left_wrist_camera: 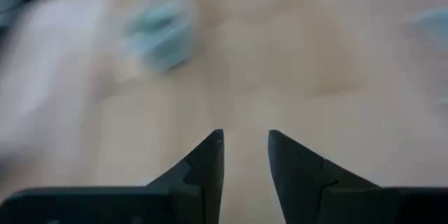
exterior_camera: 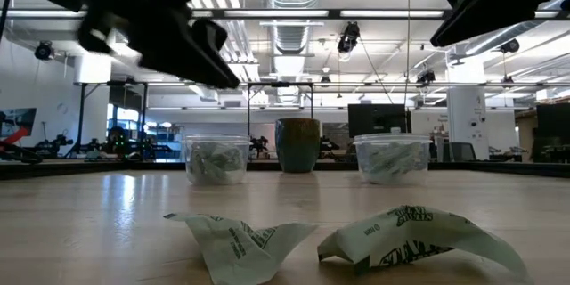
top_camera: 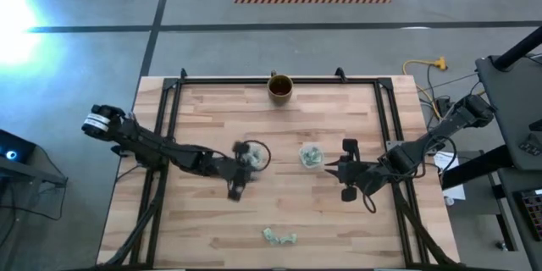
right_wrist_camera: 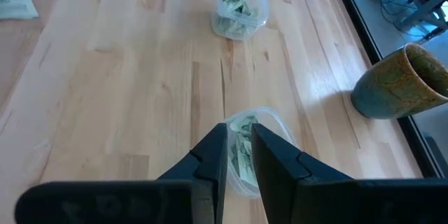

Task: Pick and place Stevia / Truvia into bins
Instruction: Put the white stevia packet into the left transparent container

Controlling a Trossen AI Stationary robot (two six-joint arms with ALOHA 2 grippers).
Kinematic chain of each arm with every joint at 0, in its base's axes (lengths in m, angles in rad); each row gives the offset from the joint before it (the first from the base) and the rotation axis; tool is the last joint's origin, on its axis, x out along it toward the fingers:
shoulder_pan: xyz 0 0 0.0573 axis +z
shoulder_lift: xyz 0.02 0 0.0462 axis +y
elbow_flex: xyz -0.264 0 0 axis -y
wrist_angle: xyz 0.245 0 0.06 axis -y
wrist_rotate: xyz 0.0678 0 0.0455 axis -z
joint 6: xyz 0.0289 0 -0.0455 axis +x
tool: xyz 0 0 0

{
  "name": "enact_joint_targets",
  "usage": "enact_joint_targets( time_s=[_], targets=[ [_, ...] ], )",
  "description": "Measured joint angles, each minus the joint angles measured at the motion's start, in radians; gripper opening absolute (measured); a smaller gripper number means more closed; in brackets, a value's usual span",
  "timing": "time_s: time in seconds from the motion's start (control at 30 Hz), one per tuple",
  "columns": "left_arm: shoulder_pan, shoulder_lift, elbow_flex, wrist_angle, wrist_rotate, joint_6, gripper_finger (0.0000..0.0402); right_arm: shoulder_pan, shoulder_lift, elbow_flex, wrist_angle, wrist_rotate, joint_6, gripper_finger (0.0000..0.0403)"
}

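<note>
Two packets [top_camera: 279,236] lie well apart from the empty, parted left claw [top_camera: 240,172].

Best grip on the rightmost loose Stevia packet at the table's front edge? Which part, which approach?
Judgement: come straight down on the packet and pinch its raised, crumpled middle ridge. It lies low on the table with tapering ends flat against the wood, so a side approach has little to catch. The neighbouring packet sits close beside it.
</note>
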Motion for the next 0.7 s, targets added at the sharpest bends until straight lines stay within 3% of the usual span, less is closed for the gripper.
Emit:
enact_joint_targets(
  time_s=[0.13,0.33,0.7],
  targets=[
    [-0.052,0.025,0.003,0.116,0.21,0.0,0.0095,0.0,0.0,-0.003,-0.002,0.0,0.0,0.0056],
    [-0.114,0.114,0.003,0.346,0.344,0.008,0.0095,0.0,0.0,-0.005,0.0,0.002,-0.002,0.0056],
    [-0.159,0.339,0.102,0.414,0.377,0.0,0.0096,0.0,0.0,-0.005,0.001,0.001,0.003,0.0056]
  ],
)
